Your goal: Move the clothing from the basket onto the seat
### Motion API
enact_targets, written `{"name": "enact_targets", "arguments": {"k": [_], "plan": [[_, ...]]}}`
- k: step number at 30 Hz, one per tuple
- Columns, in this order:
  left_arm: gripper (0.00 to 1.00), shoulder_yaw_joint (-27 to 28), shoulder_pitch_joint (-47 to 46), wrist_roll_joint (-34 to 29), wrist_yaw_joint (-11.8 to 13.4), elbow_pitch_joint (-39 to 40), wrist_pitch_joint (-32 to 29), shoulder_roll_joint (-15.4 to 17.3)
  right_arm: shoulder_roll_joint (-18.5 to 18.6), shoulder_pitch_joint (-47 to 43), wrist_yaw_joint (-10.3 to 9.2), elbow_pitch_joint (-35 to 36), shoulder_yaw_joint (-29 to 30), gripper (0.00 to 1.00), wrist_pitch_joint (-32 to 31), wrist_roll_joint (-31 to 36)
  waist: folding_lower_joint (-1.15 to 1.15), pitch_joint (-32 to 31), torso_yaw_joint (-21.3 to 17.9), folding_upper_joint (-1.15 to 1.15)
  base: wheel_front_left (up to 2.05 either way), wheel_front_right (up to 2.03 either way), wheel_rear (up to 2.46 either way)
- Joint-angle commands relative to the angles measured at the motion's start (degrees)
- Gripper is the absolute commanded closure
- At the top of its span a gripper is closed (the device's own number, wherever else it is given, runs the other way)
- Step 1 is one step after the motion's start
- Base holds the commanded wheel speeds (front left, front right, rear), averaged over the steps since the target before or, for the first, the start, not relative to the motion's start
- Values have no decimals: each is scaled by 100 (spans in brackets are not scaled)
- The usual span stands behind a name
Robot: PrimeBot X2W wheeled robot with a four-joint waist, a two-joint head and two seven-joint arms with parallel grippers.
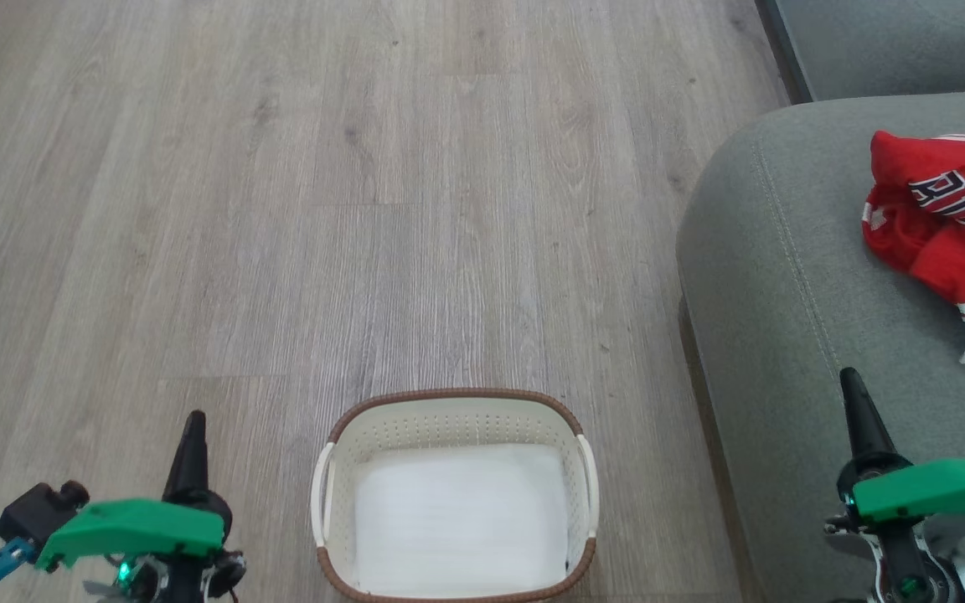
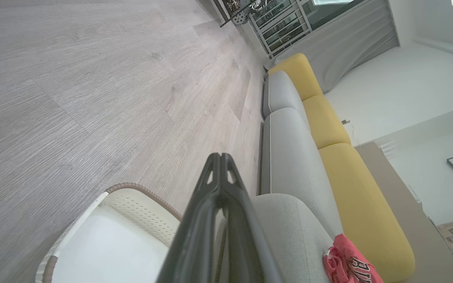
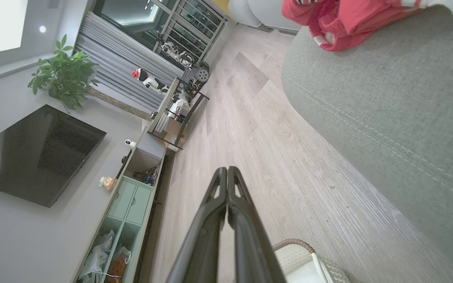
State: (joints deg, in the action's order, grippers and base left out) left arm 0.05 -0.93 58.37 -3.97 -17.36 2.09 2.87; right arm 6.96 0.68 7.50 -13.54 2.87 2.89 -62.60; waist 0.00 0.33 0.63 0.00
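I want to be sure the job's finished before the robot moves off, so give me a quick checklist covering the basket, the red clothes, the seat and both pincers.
1. Cream perforated plastic basket empty: ok, only its white bottom shows.
2. Red sports clothing on the grey-green fabric seat: ok, a crumpled heap lies on it.
3. Both garments there: cannot tell, the heap runs past the picture's edge.
4. Left pincer free: ok, shut on nothing.
5. Right pincer free: ok, shut on nothing.
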Motion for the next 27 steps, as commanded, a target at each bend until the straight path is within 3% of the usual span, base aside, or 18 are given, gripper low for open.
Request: {"name": "enact_targets", "arguments": {"k": [1, 27], "plan": [[100, 161, -315, 133, -48, 205, -23, 23, 2, 291, -1, 157, -20, 100, -64, -135, 0, 0, -1, 0, 0, 0, 0], [100, 420, -428, 1856, -209, 271, -467, 11, -207, 428, -1, 48, 176, 100, -521, -1641, 0, -8, -34, 0, 0, 0, 0]]}}
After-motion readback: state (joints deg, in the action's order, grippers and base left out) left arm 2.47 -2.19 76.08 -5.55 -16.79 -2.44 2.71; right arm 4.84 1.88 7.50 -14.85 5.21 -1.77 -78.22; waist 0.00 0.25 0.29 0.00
